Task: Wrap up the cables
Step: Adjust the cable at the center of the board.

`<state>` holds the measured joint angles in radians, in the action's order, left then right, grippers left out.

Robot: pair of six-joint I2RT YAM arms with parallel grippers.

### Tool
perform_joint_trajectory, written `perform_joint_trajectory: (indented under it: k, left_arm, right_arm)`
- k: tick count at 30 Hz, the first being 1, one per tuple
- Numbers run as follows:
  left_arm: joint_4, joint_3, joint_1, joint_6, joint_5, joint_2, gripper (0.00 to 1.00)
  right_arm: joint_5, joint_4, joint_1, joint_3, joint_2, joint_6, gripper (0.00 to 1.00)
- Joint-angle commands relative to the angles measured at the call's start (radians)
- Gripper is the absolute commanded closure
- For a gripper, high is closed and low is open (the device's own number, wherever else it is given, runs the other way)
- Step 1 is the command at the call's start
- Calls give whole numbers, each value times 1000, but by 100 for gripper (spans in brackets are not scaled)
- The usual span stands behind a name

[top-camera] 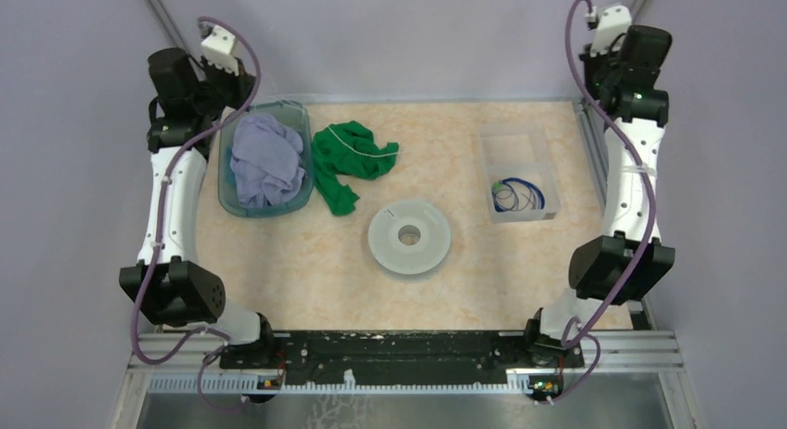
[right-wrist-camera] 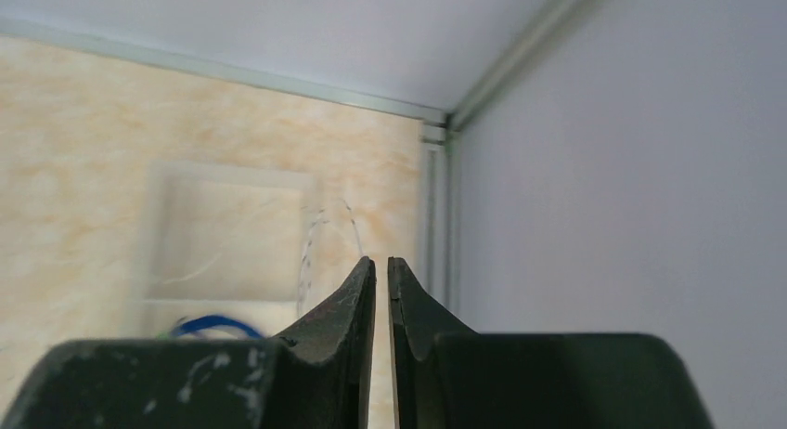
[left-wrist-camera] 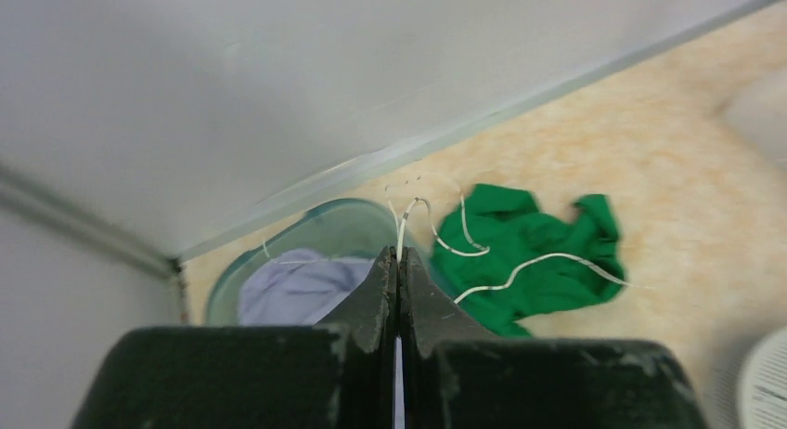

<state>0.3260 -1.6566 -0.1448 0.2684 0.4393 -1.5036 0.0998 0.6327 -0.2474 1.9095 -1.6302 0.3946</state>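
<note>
The dark blue cable [top-camera: 518, 195], with a green bit, lies coiled in a clear box [top-camera: 548, 174] at the right; a blue arc of it shows in the right wrist view [right-wrist-camera: 209, 327]. The hair-thin whitish cable [top-camera: 367, 152] is held in my left gripper, in front of a green cloth [top-camera: 345, 164]; in the left wrist view [left-wrist-camera: 534, 262] it shows just above my fingertips. My left gripper [top-camera: 234, 84] [left-wrist-camera: 399, 253] is shut, raised at the far left above a bin. My right gripper [top-camera: 601, 81] [right-wrist-camera: 381, 262] is shut and empty, raised at the far right corner.
A round pale-grey spool [top-camera: 409, 236] lies flat mid-table. A teal bin [top-camera: 225, 183] holding a lilac cloth [top-camera: 266, 160] stands at the back left beside the green cloth. Walls close in the table at the back and sides.
</note>
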Motion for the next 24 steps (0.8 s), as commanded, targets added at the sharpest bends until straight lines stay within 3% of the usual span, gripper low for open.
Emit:
perform_joint_trajectory:
  k: [1, 7, 16, 20, 24]
  left_arm:
    - [6, -56, 87, -64, 86, 15, 100]
    - [-24, -142, 167, -180, 170, 8, 100]
    - [-42, -269, 208, -313, 246, -24, 100]
    - [-41, -349, 241, -378, 317, -55, 100]
    - [-35, -359, 324, -403, 342, -65, 100]
  right_arm:
    - [168, 66, 90, 48, 59, -60, 90]
    - [265, 141, 246, 87, 69, -92, 90]
    - [552, 195, 306, 199, 40, -228, 91]
    - [693, 130, 337, 158, 39, -272, 78]
    - [827, -56, 390, 120, 20, -416, 60]
